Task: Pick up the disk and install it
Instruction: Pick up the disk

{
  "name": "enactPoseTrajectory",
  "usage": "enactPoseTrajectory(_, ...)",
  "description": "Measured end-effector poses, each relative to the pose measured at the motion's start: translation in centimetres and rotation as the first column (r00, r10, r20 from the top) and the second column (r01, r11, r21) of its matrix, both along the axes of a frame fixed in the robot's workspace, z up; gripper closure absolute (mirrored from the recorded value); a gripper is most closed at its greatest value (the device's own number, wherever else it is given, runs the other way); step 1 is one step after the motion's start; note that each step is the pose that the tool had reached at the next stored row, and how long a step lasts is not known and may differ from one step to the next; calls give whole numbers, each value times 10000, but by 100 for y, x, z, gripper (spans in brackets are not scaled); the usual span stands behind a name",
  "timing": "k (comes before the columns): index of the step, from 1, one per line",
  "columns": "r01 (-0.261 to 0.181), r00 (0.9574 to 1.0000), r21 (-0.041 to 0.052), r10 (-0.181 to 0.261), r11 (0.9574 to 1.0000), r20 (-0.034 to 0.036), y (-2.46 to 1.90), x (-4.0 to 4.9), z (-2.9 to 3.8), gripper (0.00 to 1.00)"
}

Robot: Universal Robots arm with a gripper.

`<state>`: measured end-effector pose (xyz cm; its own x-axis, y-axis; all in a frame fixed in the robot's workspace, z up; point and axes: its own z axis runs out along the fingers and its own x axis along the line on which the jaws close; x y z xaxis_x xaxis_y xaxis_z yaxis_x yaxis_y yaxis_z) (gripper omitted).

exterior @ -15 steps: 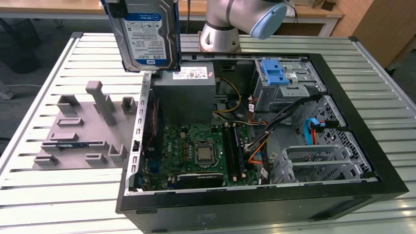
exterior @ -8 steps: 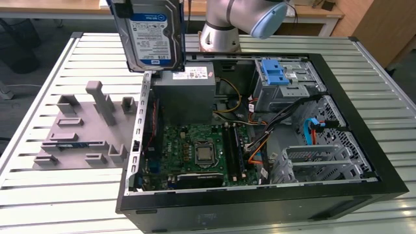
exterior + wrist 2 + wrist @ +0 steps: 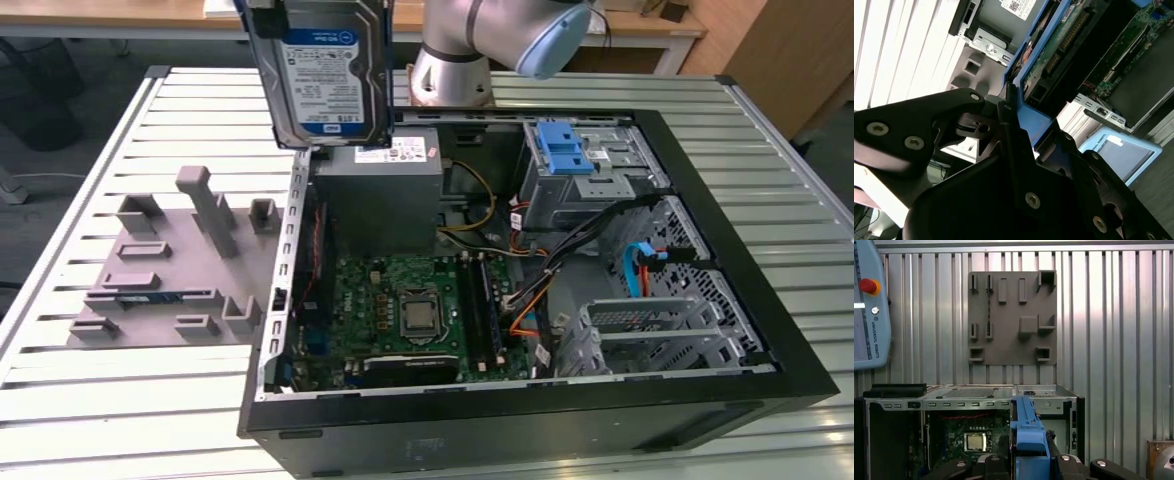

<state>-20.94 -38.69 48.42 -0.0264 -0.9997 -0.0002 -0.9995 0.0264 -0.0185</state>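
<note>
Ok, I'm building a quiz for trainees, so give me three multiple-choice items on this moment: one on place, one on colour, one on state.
1. Where is the disk? A on the grey plate; B in the air over the case; C in a drive bay.
2. Its carrier frame is: A blue; B red; C yellow.
3. The case is: A shut; B upside down; C open.
B: the gripper holds the disk up. A: the frame shows blue in both wrist views. C: the motherboard lies bare.
</note>
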Motion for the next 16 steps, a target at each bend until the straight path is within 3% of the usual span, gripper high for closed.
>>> enactPoseTrajectory(16, 0, 10000, 0, 0, 10000, 0, -61, 173, 0, 64)
